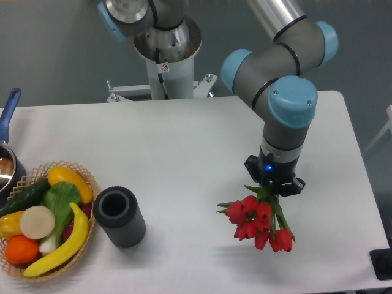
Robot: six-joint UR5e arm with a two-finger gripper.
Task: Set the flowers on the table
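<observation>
The flowers [257, 222] are a small bunch of red tulips with green stems and leaves. They hang blossoms-down from my gripper [272, 187] over the front right part of the white table [184, 153]. The gripper is shut on the stems, and its fingers are mostly hidden behind its body and the leaves. A shadow lies on the table just under the blossoms. I cannot tell whether the lowest blossoms touch the tabletop.
A dark grey ribbed cylinder [120, 216] stands at the front left. A wicker basket [86, 233] with yellow, green and orange produce sits at the left edge. A pot with a blue handle [9, 116] is at the far left. The arm's base [166, 55] is behind the table.
</observation>
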